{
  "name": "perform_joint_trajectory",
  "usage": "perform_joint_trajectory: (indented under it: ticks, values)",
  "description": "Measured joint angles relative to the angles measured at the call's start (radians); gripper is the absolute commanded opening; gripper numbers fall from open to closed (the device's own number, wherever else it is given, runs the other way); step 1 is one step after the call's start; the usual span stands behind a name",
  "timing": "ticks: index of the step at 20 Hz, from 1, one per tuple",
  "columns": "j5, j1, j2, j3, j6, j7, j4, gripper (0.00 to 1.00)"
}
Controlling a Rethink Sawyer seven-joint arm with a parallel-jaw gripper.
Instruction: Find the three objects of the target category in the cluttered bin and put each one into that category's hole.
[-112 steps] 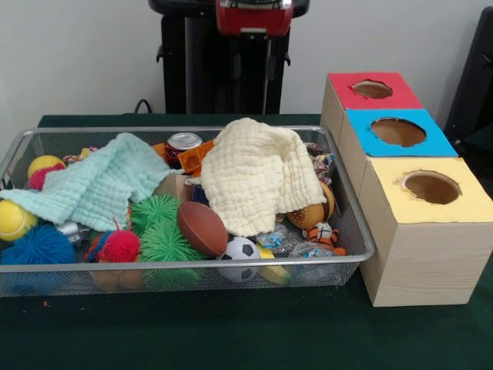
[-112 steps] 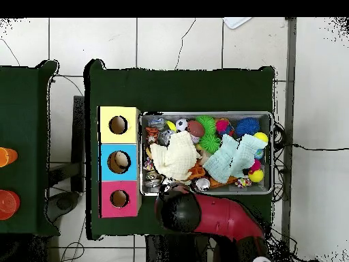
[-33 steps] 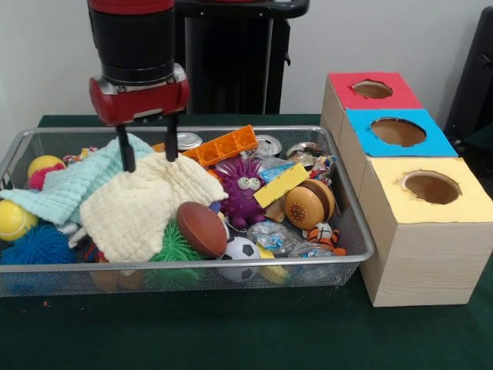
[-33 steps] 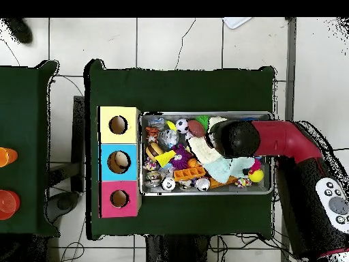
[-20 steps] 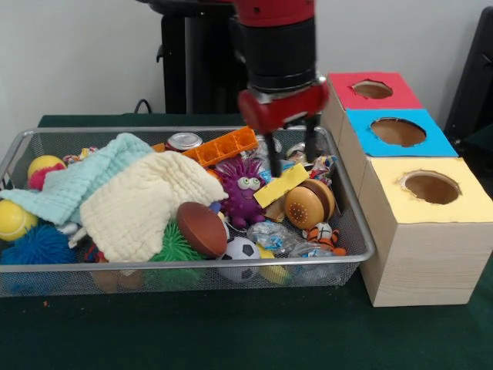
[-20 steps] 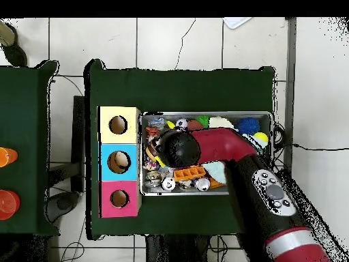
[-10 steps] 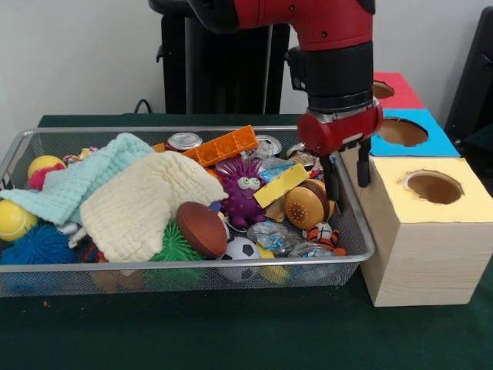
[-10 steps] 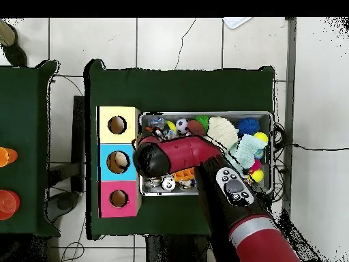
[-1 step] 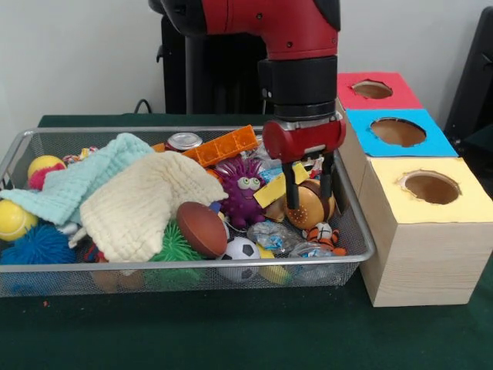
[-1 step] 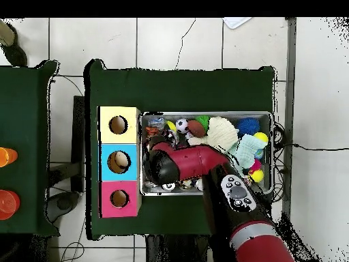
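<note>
Arm point(image 9: 296, 35) came in from above, wrist vertical, black forearm section over the red hand housing. Hand point(image 9: 308, 186) pointed straight down with its two black fingers point(image 9: 292, 187) spread apart, nothing gripped between them.

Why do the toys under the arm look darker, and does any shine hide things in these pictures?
Front view: the gripper hangs over the burger toy, so that spot sits in its shade; only the can's top shines, hiding nothing. Overhead view: even light, no shine; the arm covers part of the bin.
</note>
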Motion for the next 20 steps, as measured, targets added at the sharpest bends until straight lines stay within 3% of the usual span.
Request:
perform_joint_trajectory:
  ticks: [6,14,20]
  values:
    - [0.002,0.012,0.011,-0.019,-0.016,0.000,0.000,1.00]
    - [0.025,-0.052,0.099,0.038,-0.104,0.000,0.000,1.00]
    - [0.025,-0.035,0.152,0.024,-0.176,0.000,0.000,1.00]
